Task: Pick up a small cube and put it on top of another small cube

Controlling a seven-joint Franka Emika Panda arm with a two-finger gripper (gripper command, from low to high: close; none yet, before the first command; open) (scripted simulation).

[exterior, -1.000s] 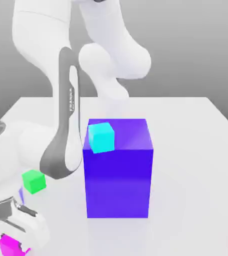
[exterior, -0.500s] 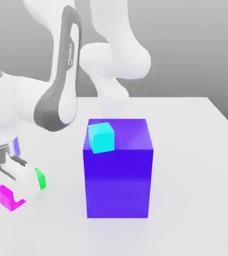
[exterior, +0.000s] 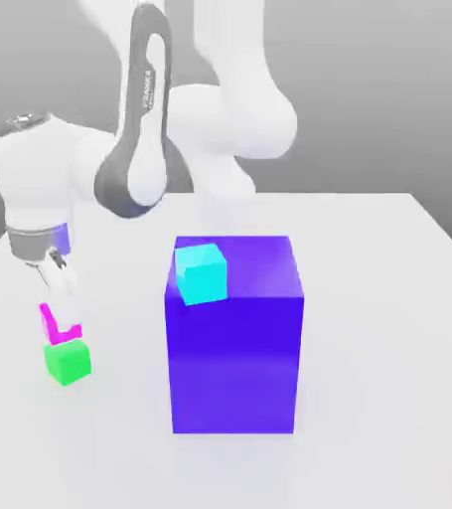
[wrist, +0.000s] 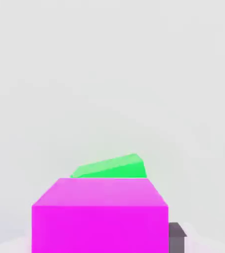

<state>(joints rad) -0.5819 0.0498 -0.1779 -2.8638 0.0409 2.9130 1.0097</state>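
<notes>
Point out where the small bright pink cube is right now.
In the exterior view, the small bright pink cube is toward the left, in the white robot gripper, just above the small green cube.

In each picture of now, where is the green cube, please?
Exterior view: green cube, toward the left edge, just below the magenta cube.
Hand view: green cube, partly hidden behind the magenta cube.
Shared landmark: the magenta cube.
</notes>
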